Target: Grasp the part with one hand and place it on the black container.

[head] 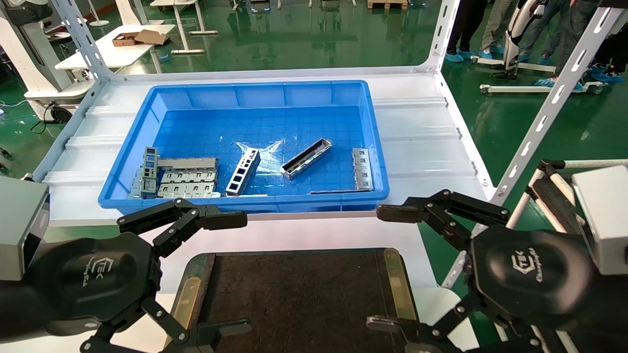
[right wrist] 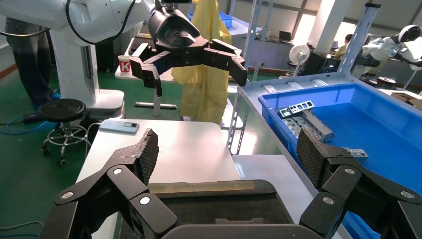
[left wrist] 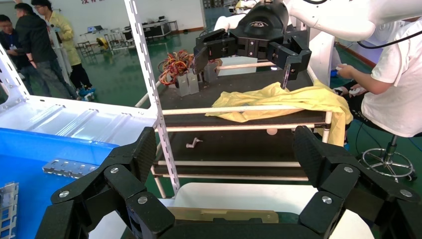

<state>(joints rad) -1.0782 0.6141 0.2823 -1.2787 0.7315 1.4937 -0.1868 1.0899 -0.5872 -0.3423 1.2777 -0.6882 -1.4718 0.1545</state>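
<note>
Part (head: 306, 158) is lying diagonal mid-floor in the blue bin (head: 147, 105), untouched; black container (head: 304, 294) is sitting nearer, empty. Left gripper (head: 223, 274) and right gripper (head: 387, 267) are hovering over it, jaws wide open, holding nothing. Risk: grabbing the nearby ladder-like frame (head: 244, 171) instead.

A white ribbed shelf top (head: 422, 132) is carrying the blue bin (head: 245, 93), which is sitting squarely on it and taking up most of its middle. Bare white ribs are showing on both sides of the bin and behind it. In front of the bin, a lower white table (head: 314, 235) is bearing the black container (head: 294, 299), lying flat with its brass-coloured strips (head: 398, 279) running along its two sides.
</note>
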